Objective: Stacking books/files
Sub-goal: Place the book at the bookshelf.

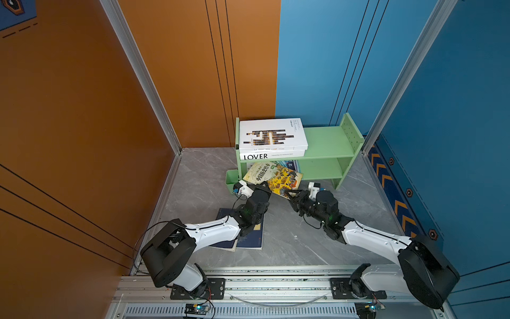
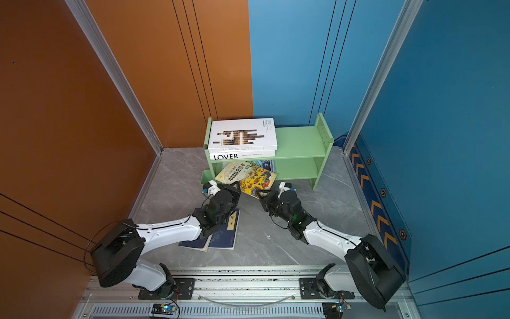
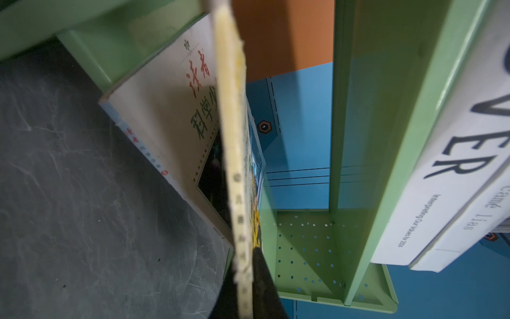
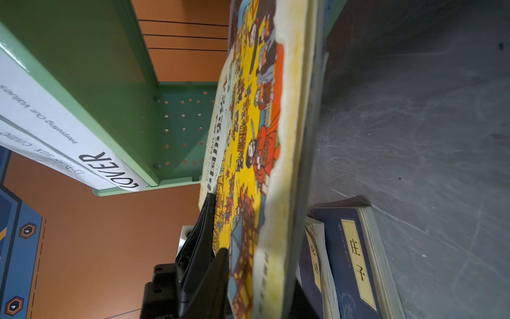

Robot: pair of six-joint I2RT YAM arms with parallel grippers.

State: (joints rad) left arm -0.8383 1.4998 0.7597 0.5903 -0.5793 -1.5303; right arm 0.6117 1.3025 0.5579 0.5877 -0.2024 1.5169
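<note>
left pincer [image 1: 264, 185] clamps and right pincer [image 1: 291, 194] closes on the yellow picture book [image 1: 278, 176], held tilted off the tabletop [image 1: 303, 243] before the green shelf [image 1: 328, 138]. step in hand: two-arm lift. next, likely: ease it into the shelf's lower bay.

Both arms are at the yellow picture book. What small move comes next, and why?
Probably ease the yellow picture book forward, both arms together. It slopes with its far edge in the lower bay of the green shelf, over the light-blue book, and the left gripper has jaws nearly shut on the near edge, the right gripper's still closing around a near corner.
</note>
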